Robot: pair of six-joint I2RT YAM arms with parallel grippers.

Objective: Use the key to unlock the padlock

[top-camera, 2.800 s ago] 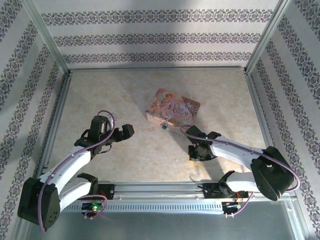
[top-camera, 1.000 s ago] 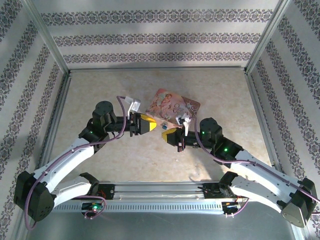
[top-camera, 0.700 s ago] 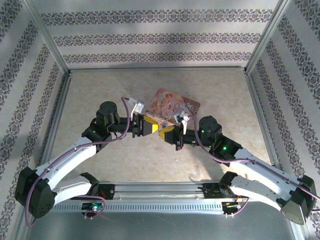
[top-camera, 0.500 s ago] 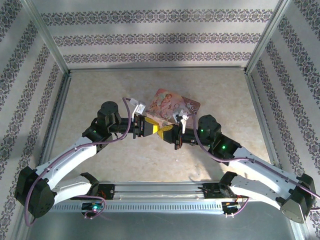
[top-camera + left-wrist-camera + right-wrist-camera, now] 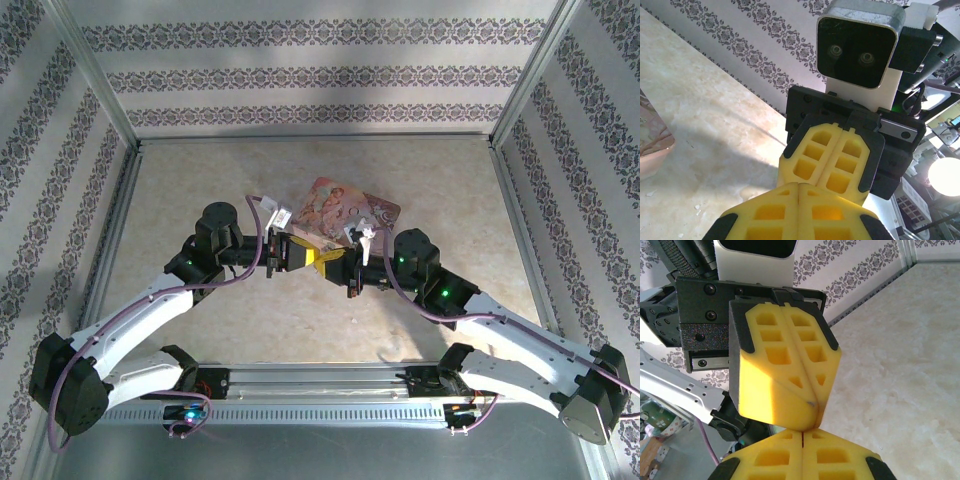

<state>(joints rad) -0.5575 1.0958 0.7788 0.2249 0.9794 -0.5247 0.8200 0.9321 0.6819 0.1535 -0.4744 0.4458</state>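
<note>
One pink tin is lying mid-table, with two grippers meeting tip to tip just before its near edge. The left gripper and the right gripper are each holding their yellow pads pressed shut, with nothing visible between them. They are blocking that spot, so where the padlock and key are sitting I cannot tell. Bare tabletop is stretching wide around, out to patterned walls
</note>
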